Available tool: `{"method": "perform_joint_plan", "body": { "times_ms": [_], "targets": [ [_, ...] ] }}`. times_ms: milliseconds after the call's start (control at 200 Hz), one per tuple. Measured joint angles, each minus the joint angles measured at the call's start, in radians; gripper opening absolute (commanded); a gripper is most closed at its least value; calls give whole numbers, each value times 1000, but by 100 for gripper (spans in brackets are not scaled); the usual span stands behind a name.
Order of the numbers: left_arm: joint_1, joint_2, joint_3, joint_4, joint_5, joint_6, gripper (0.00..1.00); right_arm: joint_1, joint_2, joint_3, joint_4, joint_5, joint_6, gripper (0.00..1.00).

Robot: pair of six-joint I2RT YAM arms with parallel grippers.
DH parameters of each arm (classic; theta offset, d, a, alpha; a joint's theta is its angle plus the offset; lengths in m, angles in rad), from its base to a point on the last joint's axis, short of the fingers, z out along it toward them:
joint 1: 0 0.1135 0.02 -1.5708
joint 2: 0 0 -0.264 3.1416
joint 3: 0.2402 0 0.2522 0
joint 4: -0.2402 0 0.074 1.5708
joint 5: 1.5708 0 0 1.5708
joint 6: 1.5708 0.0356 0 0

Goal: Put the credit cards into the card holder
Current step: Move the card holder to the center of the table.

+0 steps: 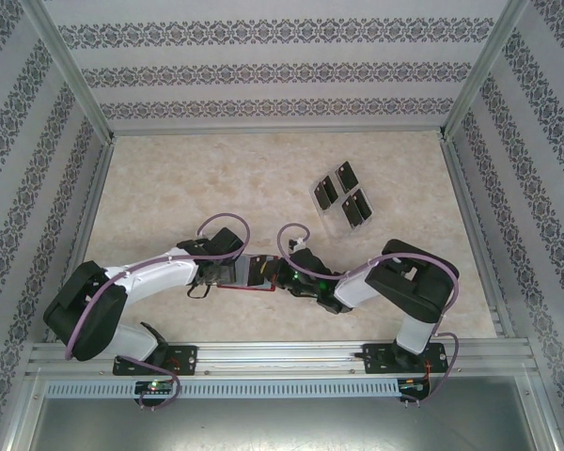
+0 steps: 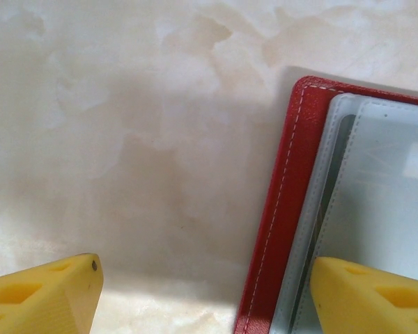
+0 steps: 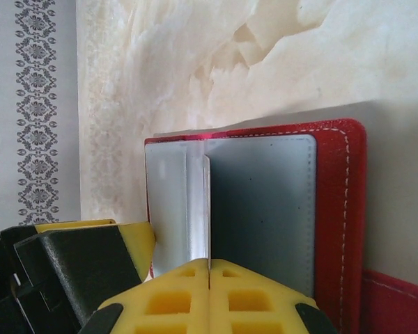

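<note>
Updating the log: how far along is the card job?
Done: the card holder lies open; a dark shape inside may be a card. In hand: right gripper shut on a thin sheet, edge-on; left gripper open, straddling the holder's edge. Left: at least three credit cards in the clear rack.

Layout, front-centre of table (image 1: 216, 178).
Card holder (image 1: 246, 280) lies open on the table, left gripper (image 1: 224, 274) at its left side, right gripper (image 1: 280, 278) at its right. The rack (image 1: 342, 194) with credit cards (image 1: 357, 209) standing in it sits behind and to the right, well apart.
</note>
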Motion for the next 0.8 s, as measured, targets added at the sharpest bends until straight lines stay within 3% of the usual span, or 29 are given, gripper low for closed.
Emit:
{"method": "perform_joint_plan", "body": {
  "times_ms": [325,799],
  "targets": [
    [6,3,-3,-1,-11,-6,79,0,50,0,103,-19,30,0],
    [6,2,-4,0,-11,-7,79,-1,60,-7,120,-31,32,0]
  ]
}}
